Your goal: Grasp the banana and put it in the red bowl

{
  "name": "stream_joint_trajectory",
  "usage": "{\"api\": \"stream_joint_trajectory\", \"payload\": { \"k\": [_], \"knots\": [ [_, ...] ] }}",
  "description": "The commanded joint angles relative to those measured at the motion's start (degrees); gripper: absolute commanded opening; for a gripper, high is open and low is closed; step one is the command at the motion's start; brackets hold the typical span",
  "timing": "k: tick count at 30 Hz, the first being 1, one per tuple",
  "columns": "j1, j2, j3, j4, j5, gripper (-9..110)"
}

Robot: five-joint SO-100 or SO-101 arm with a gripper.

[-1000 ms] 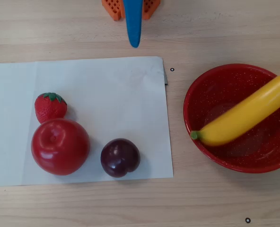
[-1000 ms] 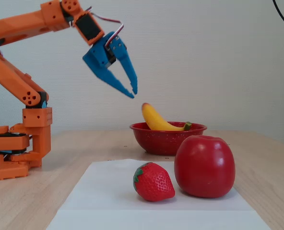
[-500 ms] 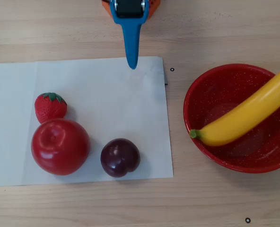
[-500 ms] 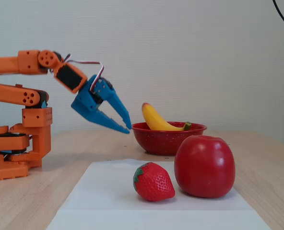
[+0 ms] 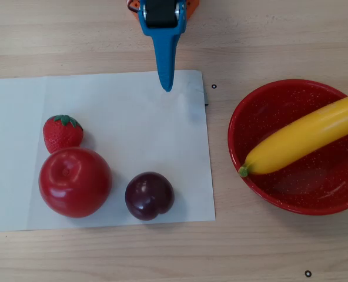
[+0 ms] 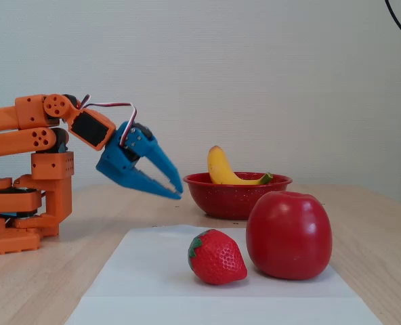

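Observation:
The yellow banana [image 5: 308, 138] lies across the red speckled bowl [image 5: 291, 194] at the right of the overhead view, its green stem tip on the bowl's left rim. In the fixed view the banana [image 6: 221, 169] rests in the bowl [image 6: 234, 196] with one end sticking up. My blue gripper [image 5: 166, 87] hangs above the top edge of the white paper, well left of the bowl. In the fixed view the gripper [image 6: 178, 189] holds nothing, with a narrow gap between its fingertips.
A white paper sheet [image 5: 133, 111] covers the left of the wooden table. On it lie a strawberry [image 5: 62, 132], a red apple [image 5: 75, 182] and a dark plum [image 5: 149, 195]. The orange arm base [image 6: 24, 203] stands at the left of the fixed view.

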Motion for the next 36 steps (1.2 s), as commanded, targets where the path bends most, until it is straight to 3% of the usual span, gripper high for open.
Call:
{"api": "stream_joint_trajectory", "payload": {
  "k": [1,6,36],
  "knots": [
    [-1.14,0.97,0.88,1.76,-2.2,0],
    [-0.18,0.97,0.88,8.61,-2.11,0],
    [0.35,0.97,0.88,9.05,-1.85,0]
  ]
}}
